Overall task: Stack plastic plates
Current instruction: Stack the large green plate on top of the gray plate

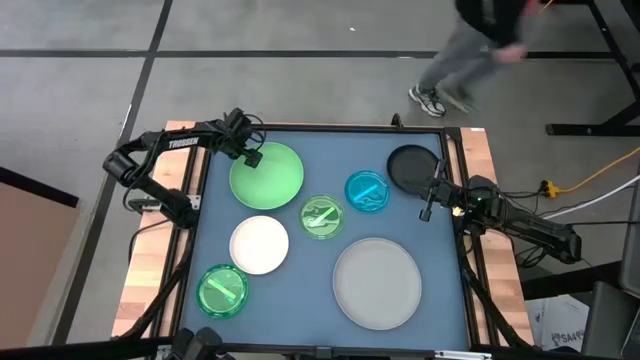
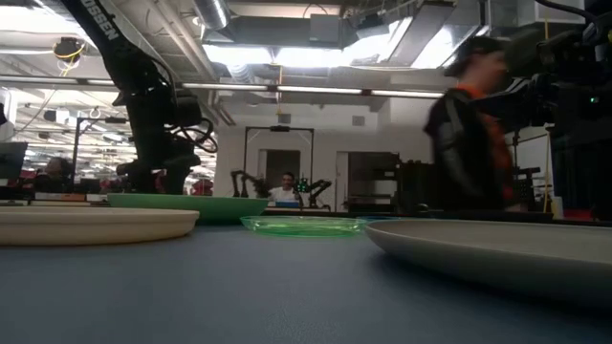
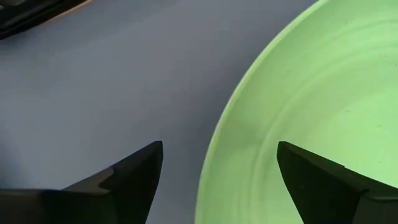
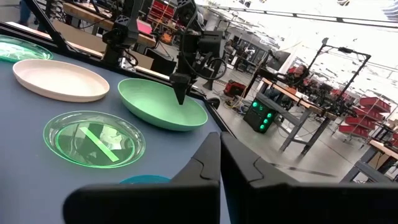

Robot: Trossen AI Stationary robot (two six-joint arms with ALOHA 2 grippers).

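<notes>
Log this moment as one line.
left gripper: open, straddling light green plate rim | right gripper: shut, by black plate | nothing stacked

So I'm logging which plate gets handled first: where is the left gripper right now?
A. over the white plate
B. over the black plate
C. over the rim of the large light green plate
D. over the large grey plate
C: the left gripper is open with its fingers straddling the rim of the large light green plate, one over the table, one over the plate.
</notes>
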